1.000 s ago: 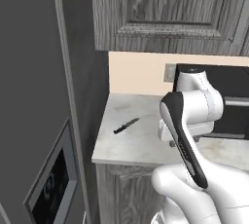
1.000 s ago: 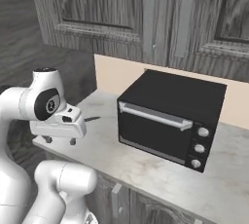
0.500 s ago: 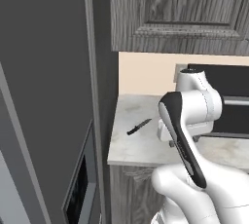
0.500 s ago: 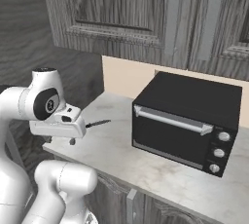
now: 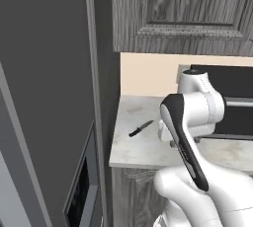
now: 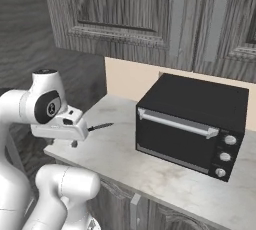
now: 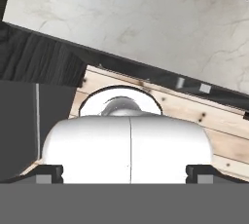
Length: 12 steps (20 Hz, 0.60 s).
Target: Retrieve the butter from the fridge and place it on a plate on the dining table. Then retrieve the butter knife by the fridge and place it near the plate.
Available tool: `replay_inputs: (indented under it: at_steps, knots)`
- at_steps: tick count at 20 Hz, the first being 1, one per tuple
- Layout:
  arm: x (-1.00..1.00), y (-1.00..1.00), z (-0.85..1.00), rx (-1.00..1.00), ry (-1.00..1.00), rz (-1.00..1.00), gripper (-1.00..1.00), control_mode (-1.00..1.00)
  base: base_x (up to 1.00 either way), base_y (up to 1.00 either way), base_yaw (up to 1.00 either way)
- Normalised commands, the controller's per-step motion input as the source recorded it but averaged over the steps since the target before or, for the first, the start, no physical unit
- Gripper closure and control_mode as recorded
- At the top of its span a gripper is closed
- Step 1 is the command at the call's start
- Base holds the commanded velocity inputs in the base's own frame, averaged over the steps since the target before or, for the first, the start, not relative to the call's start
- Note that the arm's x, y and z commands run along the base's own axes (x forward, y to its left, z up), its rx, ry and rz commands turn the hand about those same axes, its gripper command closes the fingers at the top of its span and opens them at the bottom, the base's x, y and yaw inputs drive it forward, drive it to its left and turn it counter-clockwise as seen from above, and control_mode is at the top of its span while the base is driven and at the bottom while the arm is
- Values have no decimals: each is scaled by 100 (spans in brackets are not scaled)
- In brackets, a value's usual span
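While we looked from the left base view, we found the small slim dark butter knife with black handle and greyish blade [image 5: 141,129] lying flat on the small grey-white marbled table [image 5: 133,147] beneath the dark wood-grain cabinets [image 5: 183,14]. It lay near the left edge of that surface, angled, with its blade end toward the pale beige back wall [image 5: 148,73]. Just left of the table stood the tall grey fridge [image 5: 49,97], its side panel running the height of the picture and its dark dispenser panel [image 5: 81,196] low on the front.

From the right base view we saw the same knife [image 6: 101,126] partly behind the white arm's wrist, and well apart from the black toaster oven with a silver bar handle and three knobs [image 6: 192,124], which sat farther right on the table.

We noted the tool [image 7: 124,172] in the hand view, its two dark fingertips [image 7: 48,173] set far apart at the lower corners. The jaws stood fully spread with nothing between them. That view looked down past the table's front edge to a light wooden floor [image 7: 194,116].
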Motion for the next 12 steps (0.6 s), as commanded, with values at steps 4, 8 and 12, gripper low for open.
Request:
replay_inputs:
  at_steps: [4,8,12]
  knots:
    - [87,10,-8,2,-5,-36,-100,-100,0,0,0]
    - [86,0,0,16,0,-50,-100,-100,0,0,0]
    - [59,0,0,22,0,-49,-100,-100,0,0,0]
